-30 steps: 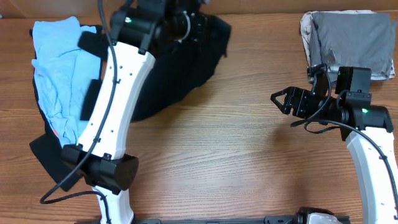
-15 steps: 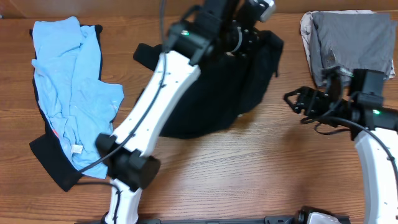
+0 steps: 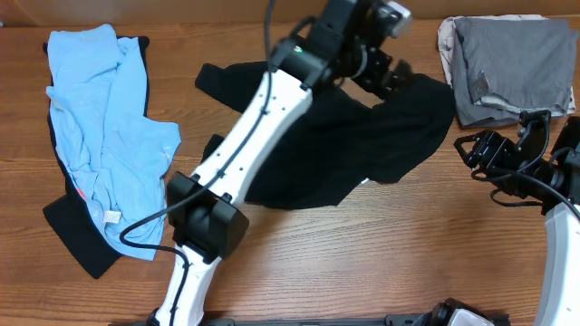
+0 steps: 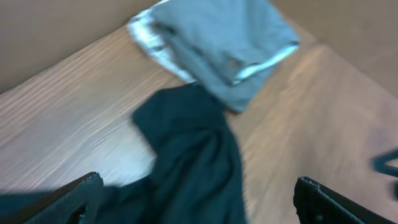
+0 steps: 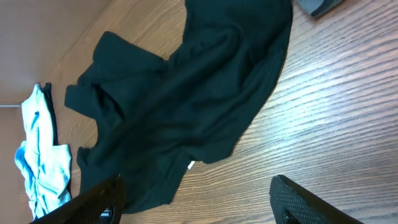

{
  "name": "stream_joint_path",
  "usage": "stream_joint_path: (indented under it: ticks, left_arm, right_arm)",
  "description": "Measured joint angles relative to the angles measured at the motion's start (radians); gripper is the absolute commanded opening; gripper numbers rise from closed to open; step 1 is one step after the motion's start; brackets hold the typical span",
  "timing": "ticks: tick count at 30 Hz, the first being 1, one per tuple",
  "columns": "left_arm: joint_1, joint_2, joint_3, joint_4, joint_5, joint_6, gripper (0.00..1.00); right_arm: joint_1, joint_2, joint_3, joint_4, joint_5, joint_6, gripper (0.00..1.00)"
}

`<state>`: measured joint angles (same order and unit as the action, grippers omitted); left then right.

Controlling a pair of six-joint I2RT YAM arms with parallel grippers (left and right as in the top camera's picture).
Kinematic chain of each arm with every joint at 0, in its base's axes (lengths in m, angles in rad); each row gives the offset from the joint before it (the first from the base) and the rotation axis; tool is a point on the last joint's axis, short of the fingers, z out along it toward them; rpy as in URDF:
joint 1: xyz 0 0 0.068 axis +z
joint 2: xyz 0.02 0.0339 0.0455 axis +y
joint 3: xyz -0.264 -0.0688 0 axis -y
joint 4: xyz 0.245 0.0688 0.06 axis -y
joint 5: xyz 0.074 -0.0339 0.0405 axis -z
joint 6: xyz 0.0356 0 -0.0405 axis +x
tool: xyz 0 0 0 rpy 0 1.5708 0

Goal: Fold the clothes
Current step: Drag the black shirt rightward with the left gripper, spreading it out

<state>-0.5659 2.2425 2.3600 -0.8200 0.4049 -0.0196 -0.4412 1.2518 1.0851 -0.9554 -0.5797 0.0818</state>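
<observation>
While the shirt (image 3: 362,149) lies crumpled in the middle of the desk (image 3: 381,263), with one side reaching toward the back right corner, the step in hand seems to be spreading it flat before any fold.

From above, the left end effector (image 3: 388,80) hangs over the back edge of the shirt. The right end effector (image 3: 469,158) is near the right edge of the desk, just beside the shirt but apart from it. The grey stack (image 3: 512,63) sits folded in the back right corner, close to the shirt. The blue garment (image 3: 100,136) lies on a black cloth (image 3: 72,226) at the left edge.

At the left wrist, the fingers (image 4: 81,196) stand far apart with nothing pinched between them. The shirt is below on the wood, blurred. One tip of it points at the grey stack, but I cannot tell if they touch.

At the right wrist, the jaws are also wide and empty. Almost the whole shirt shows here, bunched in deep folds, with a small white tag (image 5: 191,165) at its near edge.

To do this well, I think each end effector should take one corner of the same edge and pinch only the outer cloth. Then they should draw apart gently until the wrinkles go. The pull is better made toward the front middle of the desk, because a drag toward the back right corner could disturb the grey stack.
</observation>
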Motion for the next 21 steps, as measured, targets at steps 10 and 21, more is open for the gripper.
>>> stream_joint_path:
  ticks: [10, 21]
  left_arm:
    - [0.294, 0.013, 0.005, -0.045, -0.203, -0.006, 0.9]
    - [0.303, 0.216, 0.018, -0.145, -0.276, -0.018, 0.79]
  right_arm:
    - [0.114, 0.0, 0.0, 0.012, 0.001, 0.0, 0.77]
    - [0.163, 0.0, 0.0, 0.011, 0.042, 0.031, 0.76]
